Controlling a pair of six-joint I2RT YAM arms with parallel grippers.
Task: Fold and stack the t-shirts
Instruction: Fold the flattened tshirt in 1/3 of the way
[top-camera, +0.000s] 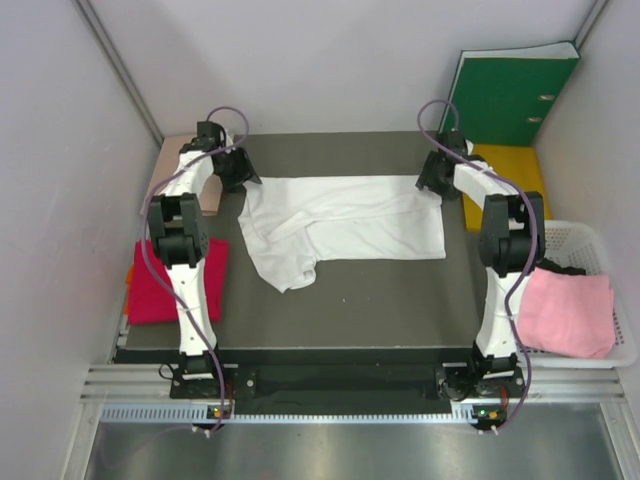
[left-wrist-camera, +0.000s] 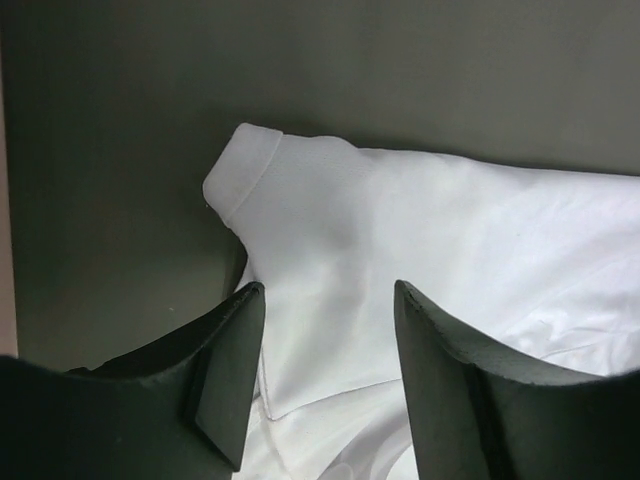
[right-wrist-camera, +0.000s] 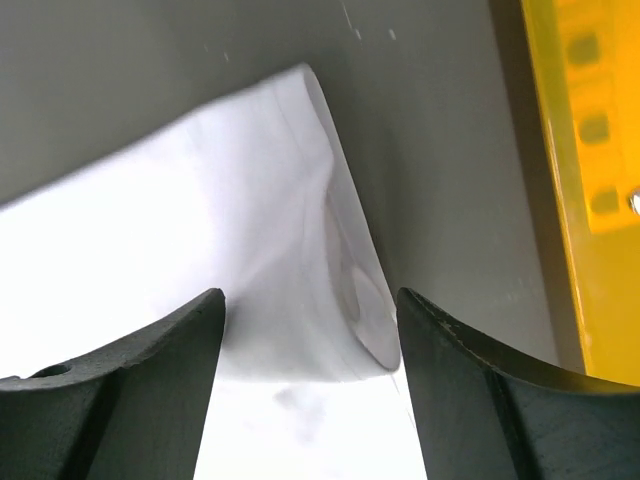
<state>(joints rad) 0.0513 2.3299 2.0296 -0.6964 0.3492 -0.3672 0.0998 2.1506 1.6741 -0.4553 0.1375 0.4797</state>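
The white t-shirt (top-camera: 345, 225) lies partly folded on the dark mat (top-camera: 350, 310), with a loose flap trailing toward the front left. My left gripper (top-camera: 243, 180) hovers at its far left corner. In the left wrist view it (left-wrist-camera: 328, 300) is open above the shirt (left-wrist-camera: 420, 230), and the sleeve cuff (left-wrist-camera: 243, 170) lies just ahead. My right gripper (top-camera: 430, 185) is at the far right corner. In the right wrist view it (right-wrist-camera: 310, 305) is open over a raised fold of the white cloth (right-wrist-camera: 250, 200). The crimson t-shirt (top-camera: 150, 290) lies on the left part of the mat. The pink t-shirt (top-camera: 568, 312) lies in a basket.
A white plastic basket (top-camera: 590, 240) stands at the right edge. A green binder (top-camera: 515, 95) leans at the back right, with a yellow board (top-camera: 510, 165) (right-wrist-camera: 580, 180) below it. A tan sheet (top-camera: 165, 165) lies at the back left. Walls close in on both sides.
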